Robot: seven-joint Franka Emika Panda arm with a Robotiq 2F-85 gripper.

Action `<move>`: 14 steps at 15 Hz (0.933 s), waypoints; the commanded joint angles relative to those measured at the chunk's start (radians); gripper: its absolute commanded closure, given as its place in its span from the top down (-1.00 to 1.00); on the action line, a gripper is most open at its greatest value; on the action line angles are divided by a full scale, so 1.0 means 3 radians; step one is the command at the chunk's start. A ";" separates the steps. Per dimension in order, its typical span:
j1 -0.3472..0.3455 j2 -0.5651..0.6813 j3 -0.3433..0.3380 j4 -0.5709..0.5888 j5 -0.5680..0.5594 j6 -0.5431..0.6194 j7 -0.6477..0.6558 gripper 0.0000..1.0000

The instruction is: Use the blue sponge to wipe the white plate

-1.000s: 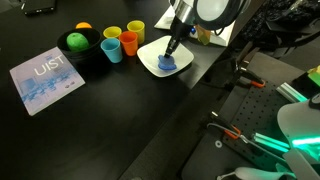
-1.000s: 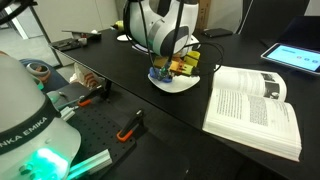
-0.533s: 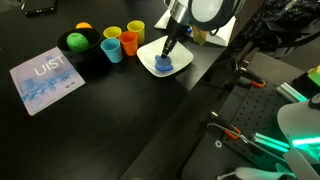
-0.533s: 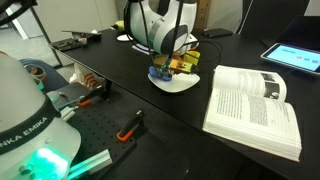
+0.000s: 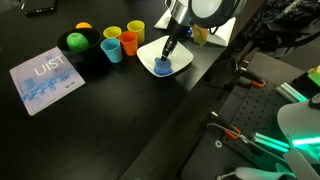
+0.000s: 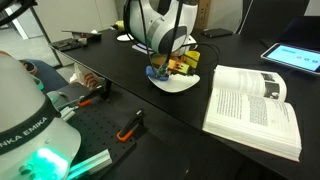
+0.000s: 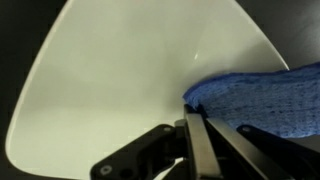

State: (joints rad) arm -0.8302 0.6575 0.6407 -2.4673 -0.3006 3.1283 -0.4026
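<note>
- My claw [image 7: 193,122] is pinched closed on the edge of the blue sponge [image 7: 262,98], which looks mid-blue, soft and nubbly.
- The sponge rests on the white plate [image 7: 120,70] directly under the claw.
- I see a yellow cup [image 5: 112,50] beyond the claw, beside the plate.

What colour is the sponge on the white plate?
Mid-blue; the sponge shows best in the wrist view.
</note>
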 commanded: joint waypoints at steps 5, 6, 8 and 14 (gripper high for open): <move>-0.0324 0.0233 0.0429 0.0012 0.0222 -0.0246 -0.0048 -0.98; -0.0309 0.0261 0.0424 0.0052 0.0252 -0.0263 -0.0037 -0.98; -0.0243 0.0298 0.0349 0.0159 0.0284 -0.0288 -0.0043 -0.98; -0.0036 0.0381 0.0081 0.0534 0.0376 -0.0329 -0.0029 -0.98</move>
State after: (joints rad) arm -0.8895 0.7372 0.7148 -2.3852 -0.2123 3.0435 -0.4036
